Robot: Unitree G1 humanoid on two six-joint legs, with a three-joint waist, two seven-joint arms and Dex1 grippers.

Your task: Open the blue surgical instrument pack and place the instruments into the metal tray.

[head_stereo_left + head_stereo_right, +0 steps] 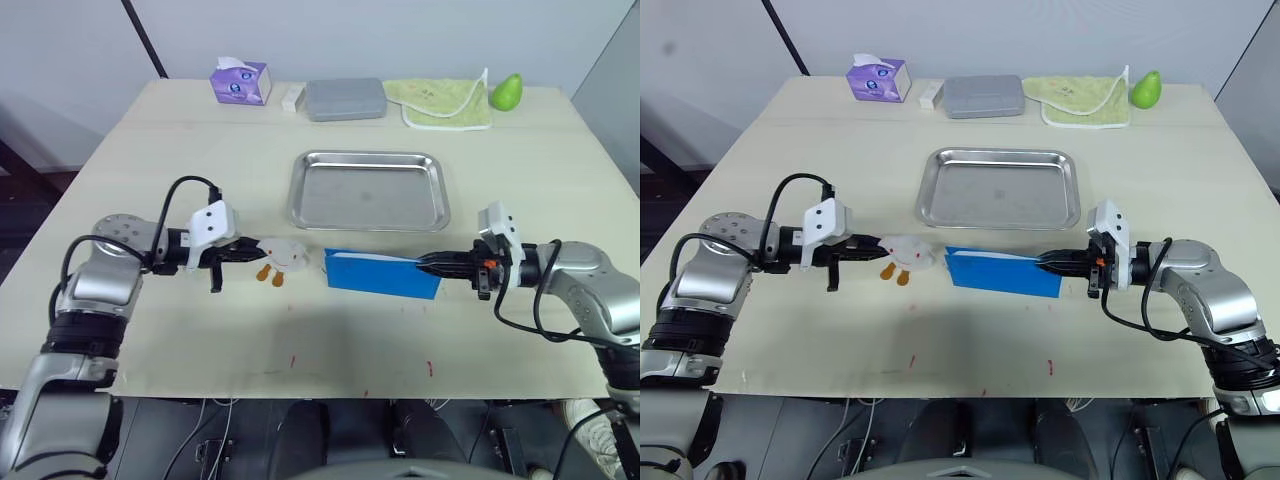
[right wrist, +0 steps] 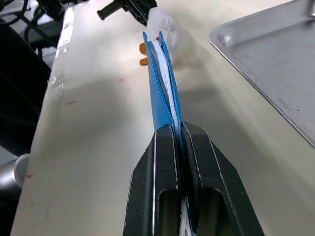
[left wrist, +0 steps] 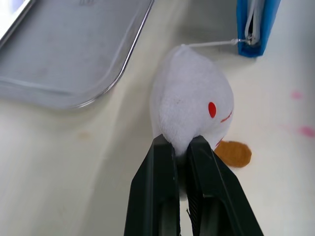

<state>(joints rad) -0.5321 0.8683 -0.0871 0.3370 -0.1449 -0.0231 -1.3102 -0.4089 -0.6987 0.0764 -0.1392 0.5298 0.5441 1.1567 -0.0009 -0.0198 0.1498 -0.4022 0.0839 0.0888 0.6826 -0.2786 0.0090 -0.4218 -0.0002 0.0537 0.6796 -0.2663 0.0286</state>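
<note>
On the pale bench (image 1: 150,130), the blue surgical instrument pack (image 1: 382,274) stands on its long edge just in front of the metal tray (image 1: 368,189), near it but apart from it. The right tool (image 1: 425,265) is clenched on the pack's right end; in the right wrist view its two black fingers (image 2: 152,196) pinch the blue cover with the pale lining between them, and the pack runs away from that tool toward the other arm. At the pack's left end a thin white cord (image 3: 209,44) leads to a small white plush charm (image 1: 287,254) with orange feet, lying on the bench just left of the pack. The left tool (image 1: 252,252) is clenched on this charm, its fingers (image 3: 156,196) squeezing the near end of the soft white body. The tray sits flat with nothing in it. Along the far edge of the bench lie a purple tissue box (image 1: 240,82), a grey rectangular case (image 1: 345,99), a green cloth (image 1: 446,102) and a green pear-shaped object (image 1: 506,92), all well apart from the pack.
</note>
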